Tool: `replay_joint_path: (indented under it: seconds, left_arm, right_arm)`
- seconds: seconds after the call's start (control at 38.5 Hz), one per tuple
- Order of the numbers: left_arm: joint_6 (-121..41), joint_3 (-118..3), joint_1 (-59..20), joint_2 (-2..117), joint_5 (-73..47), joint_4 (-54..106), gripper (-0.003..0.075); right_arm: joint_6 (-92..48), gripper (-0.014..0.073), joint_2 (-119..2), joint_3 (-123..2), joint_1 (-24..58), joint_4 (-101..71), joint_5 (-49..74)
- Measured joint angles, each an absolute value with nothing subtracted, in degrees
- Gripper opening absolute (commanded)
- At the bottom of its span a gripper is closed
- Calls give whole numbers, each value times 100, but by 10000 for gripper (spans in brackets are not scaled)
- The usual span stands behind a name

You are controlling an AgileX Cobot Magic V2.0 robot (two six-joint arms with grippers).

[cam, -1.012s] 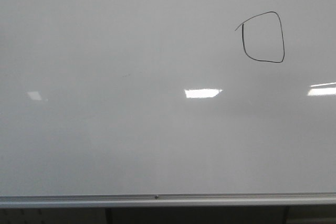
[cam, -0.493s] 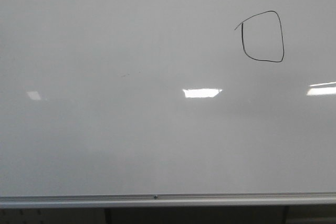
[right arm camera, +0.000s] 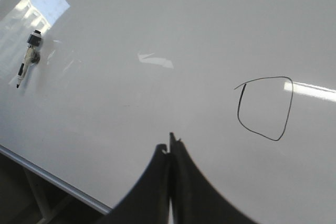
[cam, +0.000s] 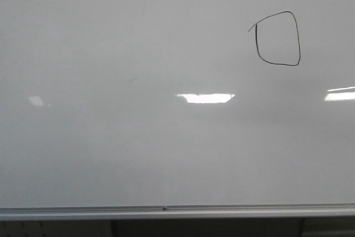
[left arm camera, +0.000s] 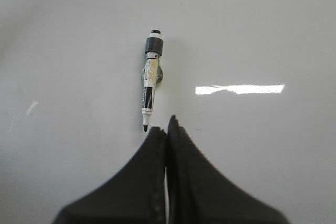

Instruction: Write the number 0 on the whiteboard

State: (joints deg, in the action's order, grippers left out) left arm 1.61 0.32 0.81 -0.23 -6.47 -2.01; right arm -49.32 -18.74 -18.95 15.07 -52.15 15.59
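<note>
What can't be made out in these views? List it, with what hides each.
1. Left wrist view: the marker has label print too small to read, and what fixes it to the whiteboard is unclear.
2. Front view: the whiteboard's top and sides are cut off by the frame.
3. Front view: the marker, left claw and right claw all fall outside the frame.

A: Neither arm shows in the front view, and the whiteboard [cam: 111, 148] runs off the top and both sides there.

B: At the wrists?

A: The left gripper [left arm camera: 166, 128] and the right gripper [right arm camera: 170, 148] are cut off by the frame edge below the fingers. The label print on the marker [left arm camera: 150, 80] is too small to read.
</note>
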Motion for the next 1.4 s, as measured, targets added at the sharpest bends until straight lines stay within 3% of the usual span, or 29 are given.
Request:
replay_joint_path:
  seconds: [0.83, 0.99, 1.22, 1.4]
  left_arm:
    - [165, 32, 81, -23, -628, -201, -20]
    - [165, 32, 81, -23, -624, -201, -20]
    - [165, 32, 81, -23, -624, -201, -20]
    - [165, 32, 81, -23, -624, -201, -20]
  right_arm:
    - [-4779, -69, -1847, -1886, 1507, -4660, 1406]
    - [-3501, -69, -1491, -1614, 1418, -3377, 1308]
    - [-509, -69, -541, -519, 620, -1231, 766]
    - [0, -69, -11, 124, 213, -559, 924]
